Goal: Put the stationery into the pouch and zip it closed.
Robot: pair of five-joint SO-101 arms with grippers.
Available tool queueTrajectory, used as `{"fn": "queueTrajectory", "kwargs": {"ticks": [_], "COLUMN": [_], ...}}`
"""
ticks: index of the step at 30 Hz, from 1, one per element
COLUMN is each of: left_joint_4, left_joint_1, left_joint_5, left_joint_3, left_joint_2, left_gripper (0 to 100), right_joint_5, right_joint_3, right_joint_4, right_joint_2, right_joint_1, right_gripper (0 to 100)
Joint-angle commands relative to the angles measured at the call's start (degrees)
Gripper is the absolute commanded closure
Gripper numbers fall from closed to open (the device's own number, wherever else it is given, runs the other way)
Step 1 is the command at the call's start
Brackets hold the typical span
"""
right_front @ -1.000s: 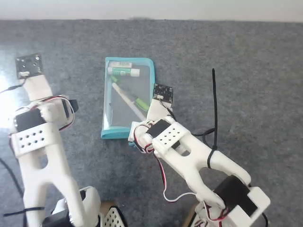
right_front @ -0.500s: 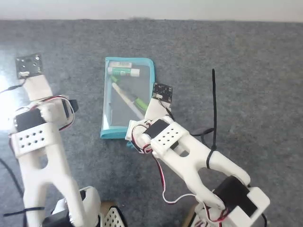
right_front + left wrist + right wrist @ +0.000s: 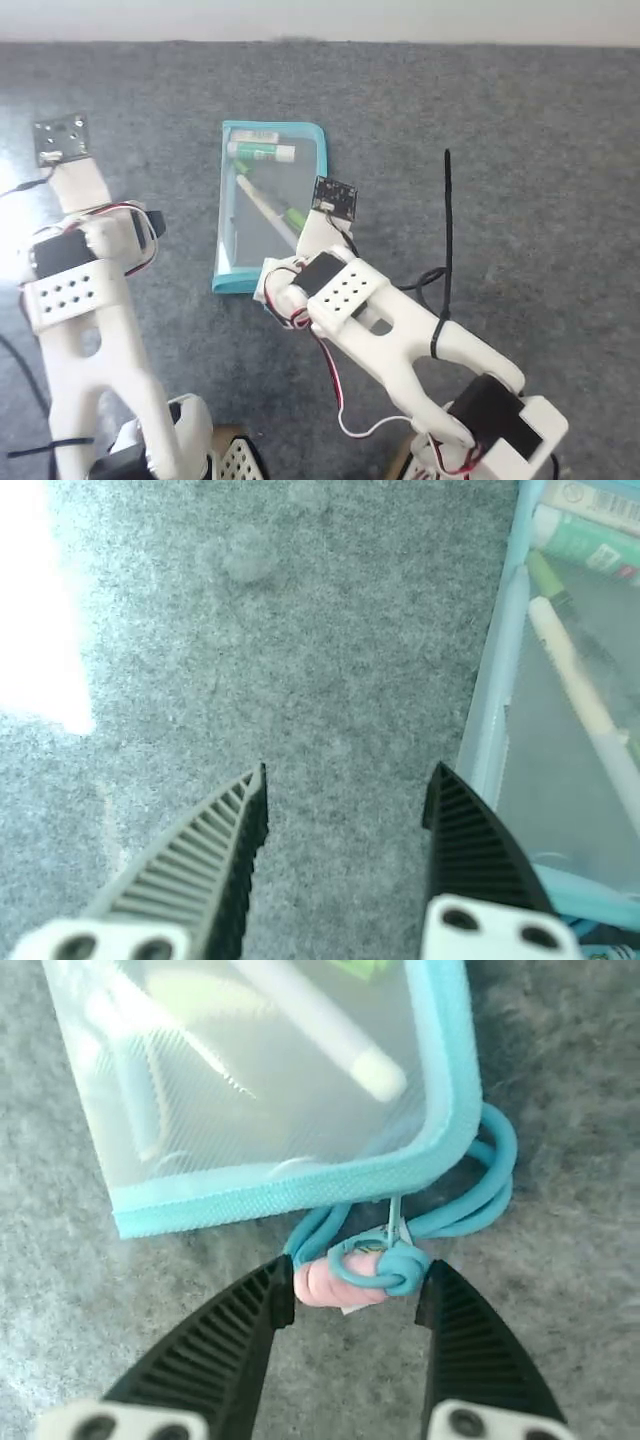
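Beside the pouch (image 3: 262,222) corner, right gripper (image 3: 357,1276) partly open, pink zipper pull (image 3: 328,1285) between its fingers; left gripper (image 3: 348,780) also parted, over carpet (image 3: 300,630).

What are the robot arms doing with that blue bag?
A glue stick and pens lie inside the clear blue pouch. The right gripper is open around the pink bead on the zip's blue cord, at the pouch's near corner. The left gripper hangs open over the grey carpet beside the pouch, holding nothing.
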Motion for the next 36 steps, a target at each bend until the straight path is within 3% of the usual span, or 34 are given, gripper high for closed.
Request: {"fn": "queueTrajectory", "kwargs": {"ticks": [1, 12, 18, 21, 27, 32, 36], "left_joint_4": [-1.41, -1.41, -1.32, -1.32, -1.41, -1.41, -1.32], "left_joint_1": [-0.35, -0.35, -0.35, -0.35, -0.35, -0.35, -0.26], "left_joint_5": [-0.18, -0.18, -0.18, -0.18, -0.18, -0.18, -0.44], "left_joint_3": [-0.66, -0.66, -0.57, -0.57, -0.57, -0.57, -0.48], "left_joint_2": [0.26, 0.26, 0.26, 0.26, 0.26, 0.26, 0.26], "left_gripper": [76, 76, 76, 76, 76, 76, 76], "right_joint_5": [-0.79, -3.52, -3.52, -2.73, 11.16, 18.55, 32.53], "right_joint_3": [-3.16, -9.58, -13.8, -15.12, -15.3, -15.47, -17.67], "right_joint_4": [0.13, -0.22, 8.31, 11.12, 11.21, 11.65, 13.76], "right_joint_2": [0.13, 12.97, 13.49, 13.58, 13.76, 13.41, 13.41], "right_joint_1": [-1.63, -0.57, 1.54, 3.38, 11.3, 14.9, 17.45], "right_gripper": [80.0, 80.0, 80.5, 85.3, 99.3, 99.3, 99.3]}}
